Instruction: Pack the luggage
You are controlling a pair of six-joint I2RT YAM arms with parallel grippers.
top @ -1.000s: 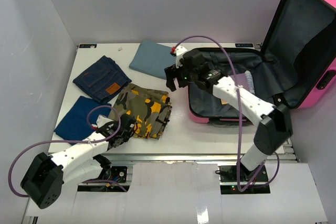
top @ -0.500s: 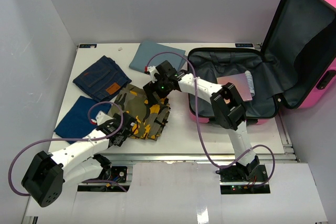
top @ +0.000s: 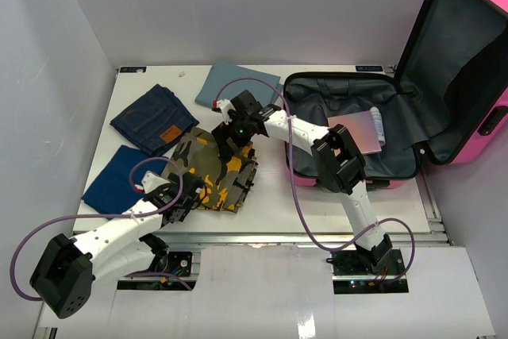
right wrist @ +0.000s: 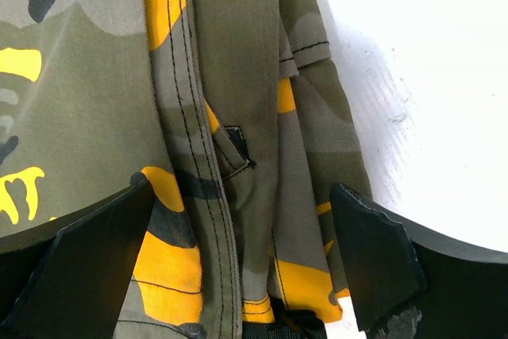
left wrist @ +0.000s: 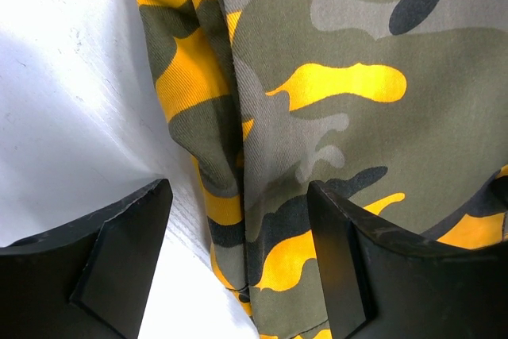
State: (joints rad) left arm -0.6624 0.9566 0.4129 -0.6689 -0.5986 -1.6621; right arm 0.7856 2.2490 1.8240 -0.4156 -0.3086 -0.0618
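Status: both claws released, nothing gripped. Left claw (top: 185, 198) sits at the near-left corner of the folded olive, orange and black camouflage garment (top: 220, 166). Right claw (top: 232, 134) is over its far edge. The luggage, a glossy hot-pink hard-shell suitcase (top: 317, 101), lies open on the right of the white desk (top: 270, 200), lid propped up, just beside the garment. A pinkish folded piece (top: 359, 128) is already inside, on the right side.

Risks as I see them:
- Left wrist view: one finger is over bare desk, the other over cloth, with the folded edge between them. If I close before I'm down at the desk, I pinch only the top layer and the fold opens on lift.
- Right wrist view: my jaws straddle thick stitched seams and a belt loop. It's bulky there, so the grip may slip or a fingertip may snag the loop.
- Uneven lift between the two ends: the middle sags and drags on the suitcase's near wall, maybe shoving the case.
- The folded dark denim jeans (top: 153, 121) and folded blue cloth (top: 117, 182) lie near the garment's left side. A sloppy close could catch them too.
- My right arm's purple cable (top: 248, 79) loops wide and could hook the suitcase rim on the swing across.
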